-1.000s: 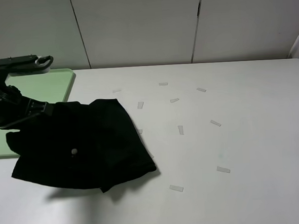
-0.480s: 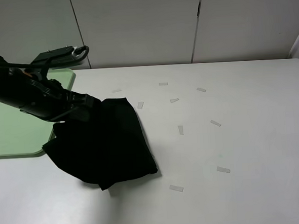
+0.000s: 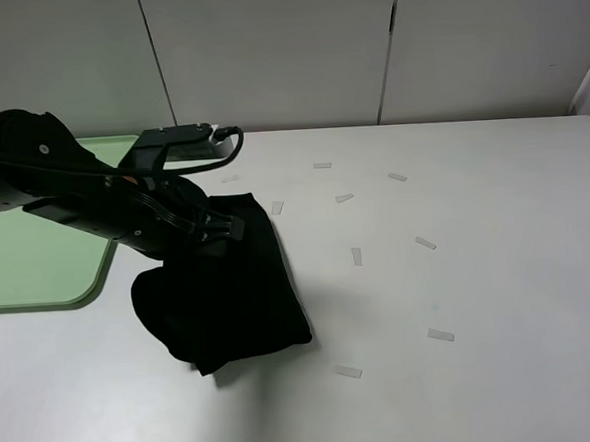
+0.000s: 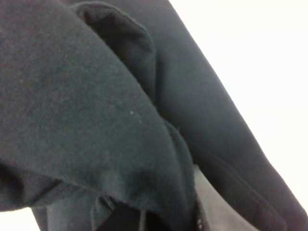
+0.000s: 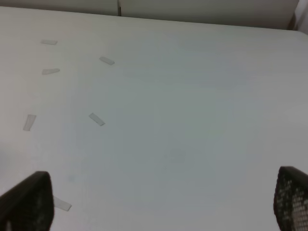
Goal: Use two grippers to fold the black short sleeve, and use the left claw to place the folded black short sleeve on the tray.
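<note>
The black short sleeve point(image 3: 242, 302) lies bunched left of the table's middle, its left part lifted off the white surface. My left gripper point(image 3: 218, 229) hangs over the shirt's far edge, shut on a fold of the cloth. Black fabric point(image 4: 96, 110) fills the left wrist view and hides the claw's fingers. The pale green tray point(image 3: 32, 259) sits at the far left with nothing on it, partly behind the left arm. Only the right wrist view shows my right gripper point(image 5: 158, 202), open wide over bare table, with one fingertip point(image 5: 26, 202) in each lower corner.
Several small pale tape strips point(image 3: 357, 255) are scattered over the white table to the right of the shirt, and they show again as tape strips point(image 5: 96, 119) in the right wrist view. White wall panels close off the back. A dark edge runs along the table's front.
The left arm has swung right from over the tray, dragging the shirt's left side up and over the rest. The shirt's outline has narrowed. The right gripper has not moved.
</note>
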`<control>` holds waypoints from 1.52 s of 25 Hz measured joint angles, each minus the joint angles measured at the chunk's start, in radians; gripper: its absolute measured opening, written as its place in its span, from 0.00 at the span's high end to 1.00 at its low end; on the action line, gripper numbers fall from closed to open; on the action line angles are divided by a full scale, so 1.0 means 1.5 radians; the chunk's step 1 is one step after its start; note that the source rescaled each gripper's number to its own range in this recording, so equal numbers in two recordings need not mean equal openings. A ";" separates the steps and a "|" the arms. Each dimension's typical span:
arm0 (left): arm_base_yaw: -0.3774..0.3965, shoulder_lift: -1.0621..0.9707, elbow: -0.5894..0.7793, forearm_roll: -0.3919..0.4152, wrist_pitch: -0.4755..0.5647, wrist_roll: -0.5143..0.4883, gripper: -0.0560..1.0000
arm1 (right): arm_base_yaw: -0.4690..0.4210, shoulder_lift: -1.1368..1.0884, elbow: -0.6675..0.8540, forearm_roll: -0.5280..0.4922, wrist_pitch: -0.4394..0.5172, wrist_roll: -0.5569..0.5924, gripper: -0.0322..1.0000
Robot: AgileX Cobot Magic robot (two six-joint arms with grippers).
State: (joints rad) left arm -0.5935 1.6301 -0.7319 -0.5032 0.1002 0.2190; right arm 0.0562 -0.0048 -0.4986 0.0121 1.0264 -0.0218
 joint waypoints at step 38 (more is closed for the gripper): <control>-0.277 0.182 -0.020 0.187 -0.299 -0.061 0.36 | 0.000 0.000 0.000 0.000 0.000 0.000 0.01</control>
State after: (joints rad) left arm -1.0088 1.9036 -0.7623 -0.2221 -0.3484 0.1276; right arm 0.0562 -0.0048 -0.4986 0.0121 1.0264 -0.0218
